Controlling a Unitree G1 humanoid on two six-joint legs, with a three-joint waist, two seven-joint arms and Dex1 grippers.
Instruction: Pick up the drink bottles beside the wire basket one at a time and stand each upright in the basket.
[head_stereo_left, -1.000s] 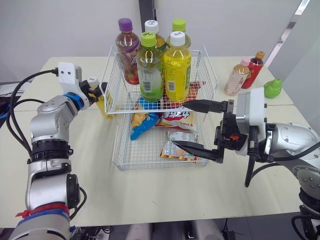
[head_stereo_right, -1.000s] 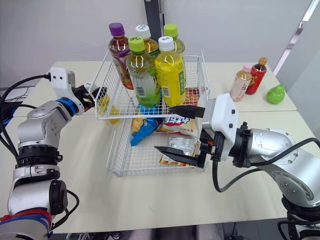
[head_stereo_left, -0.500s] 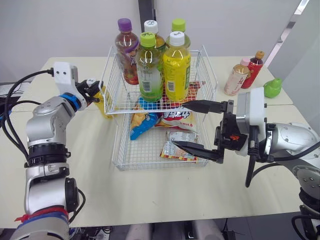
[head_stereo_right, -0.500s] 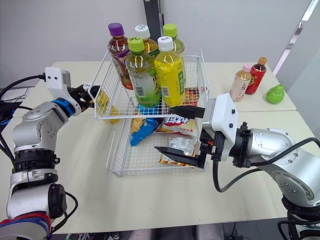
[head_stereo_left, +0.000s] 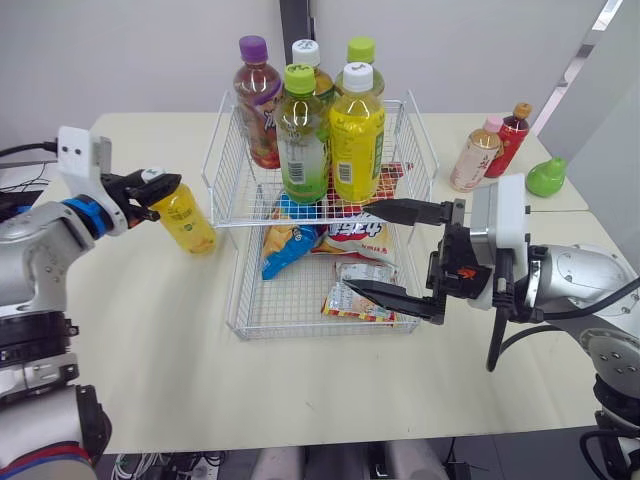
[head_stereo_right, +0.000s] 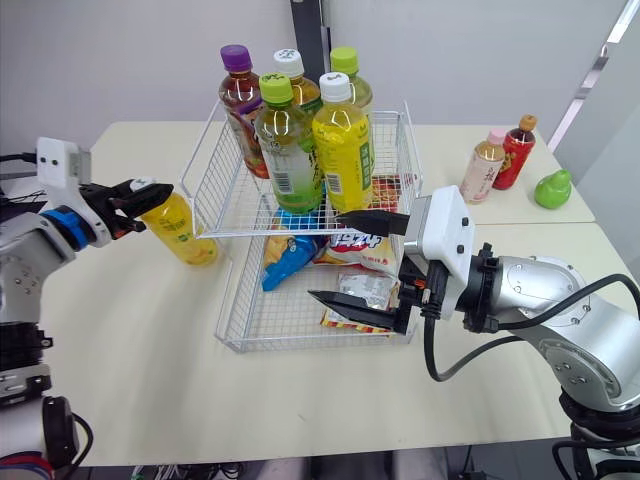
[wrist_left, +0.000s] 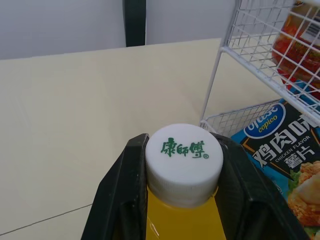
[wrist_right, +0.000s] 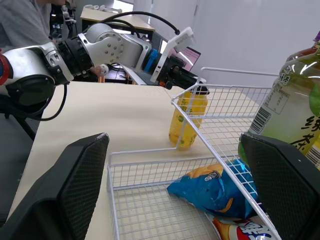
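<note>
A yellow drink bottle (head_stereo_left: 188, 218) with a white cap (wrist_left: 184, 160) leans on the table just left of the two-tier wire basket (head_stereo_left: 236, 305). My left gripper (head_stereo_left: 150, 185) is shut on its cap, one black finger (wrist_left: 125, 200) on either side. I cannot tell whether its base touches the table. Several bottles (head_stereo_left: 357, 130) stand upright in the basket's upper tier. My right gripper (head_stereo_left: 362, 250) is wide open at the right side of the basket's lower tier, holding nothing. From the right wrist view the yellow bottle (wrist_right: 186, 120) shows beyond the basket's corner.
Snack bags (head_stereo_left: 285, 245) lie in the lower tier. Two small bottles (head_stereo_left: 472, 155) and a green pear-shaped object (head_stereo_left: 545, 177) stand at the table's back right. Bare table lies left of and in front of the basket.
My left arm has drawn back to the left, pulling the yellow bottle away from the basket's corner into the open. The right gripper has stayed where it was.
</note>
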